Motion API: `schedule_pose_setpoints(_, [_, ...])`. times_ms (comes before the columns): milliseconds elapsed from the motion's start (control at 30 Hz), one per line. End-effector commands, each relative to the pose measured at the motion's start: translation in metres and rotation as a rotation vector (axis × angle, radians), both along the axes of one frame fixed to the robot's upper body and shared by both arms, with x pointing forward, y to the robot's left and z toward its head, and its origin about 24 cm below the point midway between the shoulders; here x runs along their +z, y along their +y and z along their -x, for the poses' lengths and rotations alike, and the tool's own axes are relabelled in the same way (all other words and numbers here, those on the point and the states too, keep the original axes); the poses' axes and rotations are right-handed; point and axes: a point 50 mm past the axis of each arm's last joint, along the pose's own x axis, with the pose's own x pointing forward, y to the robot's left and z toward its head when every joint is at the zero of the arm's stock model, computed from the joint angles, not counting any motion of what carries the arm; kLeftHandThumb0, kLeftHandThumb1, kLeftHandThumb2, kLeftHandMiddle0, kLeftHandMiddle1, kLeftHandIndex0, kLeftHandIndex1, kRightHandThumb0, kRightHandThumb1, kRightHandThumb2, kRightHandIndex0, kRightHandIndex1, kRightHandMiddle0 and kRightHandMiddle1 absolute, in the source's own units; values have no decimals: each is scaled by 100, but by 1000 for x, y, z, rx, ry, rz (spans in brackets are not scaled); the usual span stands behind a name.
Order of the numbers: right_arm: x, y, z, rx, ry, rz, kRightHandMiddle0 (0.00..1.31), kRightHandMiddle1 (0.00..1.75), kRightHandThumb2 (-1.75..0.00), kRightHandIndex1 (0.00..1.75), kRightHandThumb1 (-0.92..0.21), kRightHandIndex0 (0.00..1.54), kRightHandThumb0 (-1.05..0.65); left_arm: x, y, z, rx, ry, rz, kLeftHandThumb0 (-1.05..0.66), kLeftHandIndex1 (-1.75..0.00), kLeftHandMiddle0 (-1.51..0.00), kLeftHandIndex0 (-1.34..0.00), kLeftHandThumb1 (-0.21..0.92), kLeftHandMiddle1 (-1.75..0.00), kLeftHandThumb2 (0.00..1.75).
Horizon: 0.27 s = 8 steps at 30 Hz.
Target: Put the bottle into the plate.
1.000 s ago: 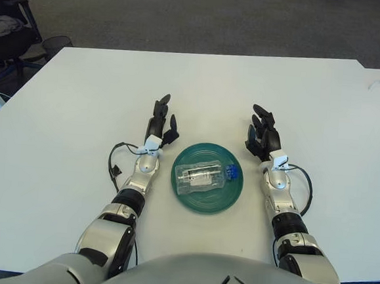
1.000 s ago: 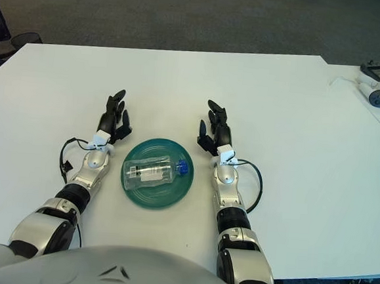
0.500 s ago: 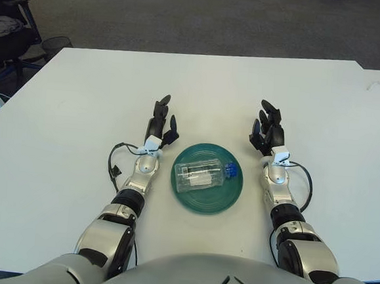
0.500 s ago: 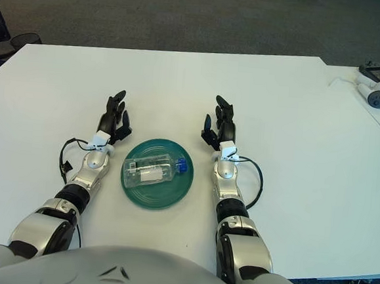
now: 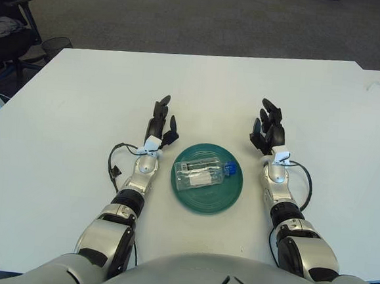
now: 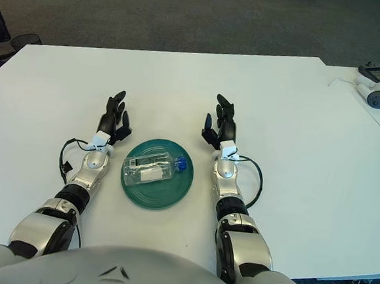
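A clear plastic bottle [image 5: 201,172] with a blue cap lies on its side inside the round green plate [image 5: 206,201] on the white table, cap pointing right. My left hand [image 5: 160,124] shows just left of the plate, fingers spread and holding nothing. On the plate's right side my right hand [image 5: 268,131] is open too, fingers extended, apart from the plate and the bottle.
A black cable [image 5: 114,163] loops beside my left forearm. Devices with a white cable [image 6: 376,91] lie at the table's far right. An office chair [image 5: 11,29] stands off the table's back left corner. The table edge runs close to my body.
My right hand drew back from the plate's rim, moving slightly right and away. The bottle rolled a little toward the back of the plate. The left hand stayed still.
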Motion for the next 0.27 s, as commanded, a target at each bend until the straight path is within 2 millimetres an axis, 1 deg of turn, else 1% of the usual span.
schedule_pose_setpoints(0, [-39,-5,33,-19,153,-2,0,58,-78,1,-92,24,-65,-53,14,45,31,244,-39,-81,-64,-29,0,92,-1,98])
schedule_pose_setpoints(233, [-40,-3,36,-16,179,-9,0,59,-76,1,-92,24,-66,-53,15,45,31,245,-40,-81,-64,-29,0,92,-1,98])
